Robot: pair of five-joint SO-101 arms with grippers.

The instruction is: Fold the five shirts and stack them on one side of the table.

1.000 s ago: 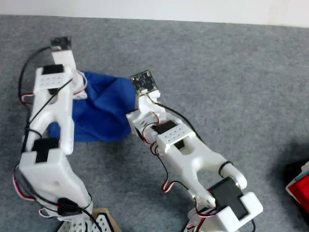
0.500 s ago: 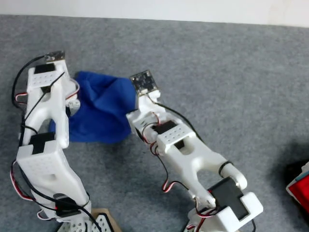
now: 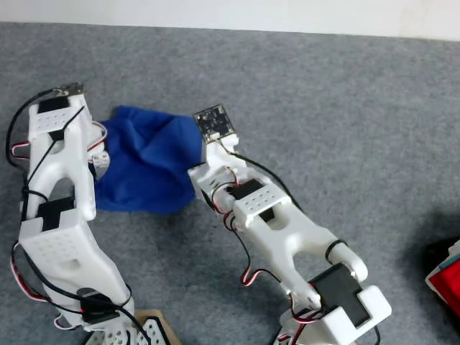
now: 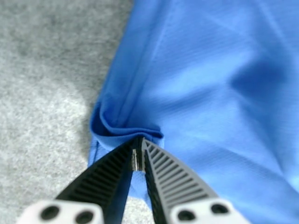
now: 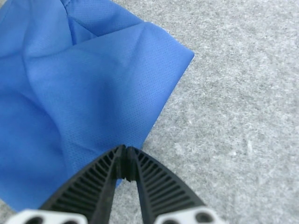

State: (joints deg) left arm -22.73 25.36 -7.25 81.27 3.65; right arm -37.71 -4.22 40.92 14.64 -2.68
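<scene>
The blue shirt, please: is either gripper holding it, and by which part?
Neither clearly is: the left gripper is shut beside a bunched fold at one edge of the blue shirt, the right gripper beside the opposite edge.

High view down over table [image 3: 359, 108]; both wrist views close above one blue shirt [image 4: 210, 70]

Even, soft light; faint shadows

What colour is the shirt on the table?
Blue, plain all over. The shirt shows best in the right wrist view.
</scene>
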